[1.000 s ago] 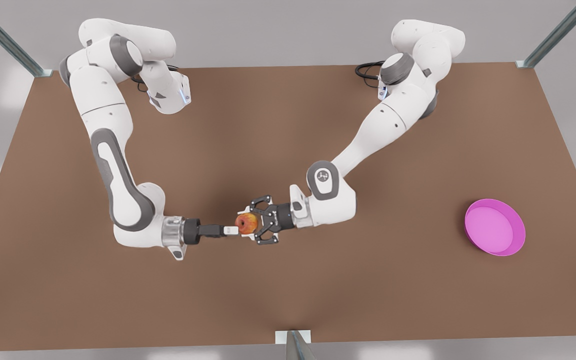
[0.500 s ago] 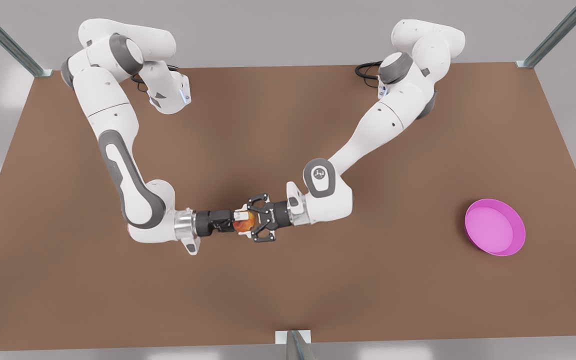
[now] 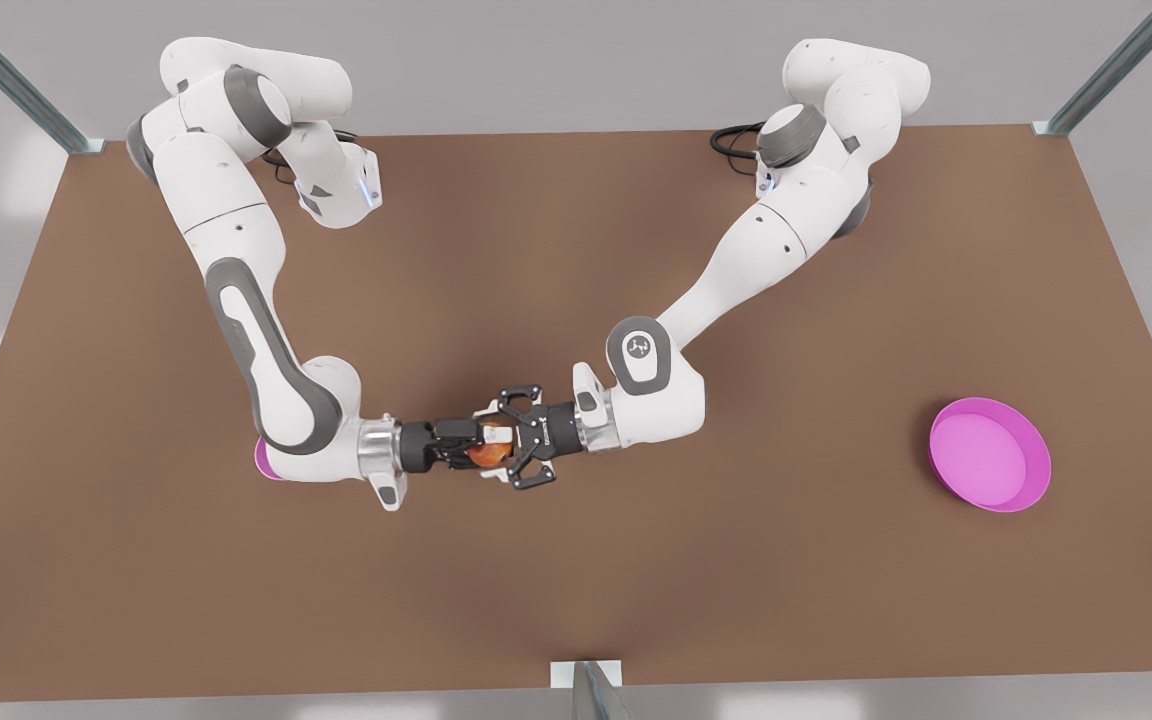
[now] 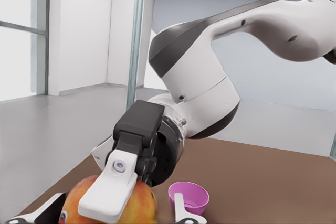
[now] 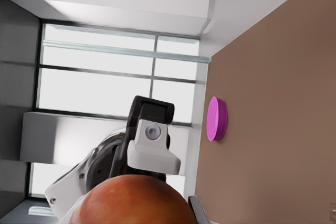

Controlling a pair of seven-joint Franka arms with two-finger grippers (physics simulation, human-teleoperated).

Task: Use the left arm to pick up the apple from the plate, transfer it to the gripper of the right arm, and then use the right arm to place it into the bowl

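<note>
Colour log, both tools at mid-table.

- We note the round red-orange apple with yellow patches (image 3: 489,456) between the two tools. Its skin is redder towards the right gripper (image 3: 471,447).
- Right gripper: black and white, on a silver wrist ring.
- Left gripper (image 3: 498,450): black open linkage, with small white marks.
- Both arms: glossy white shells with grey joint bands.
- Small magenta cup-shaped bowl (image 4: 189,195), behind the right gripper's wrist: plain, no pattern.
- Flat magenta round plate (image 3: 976,500), well behind the left gripper: paler pink inside than at the rim.
- Matte brown table top (image 3: 636,580) under both tools: uniform, unpatterned.
</note>
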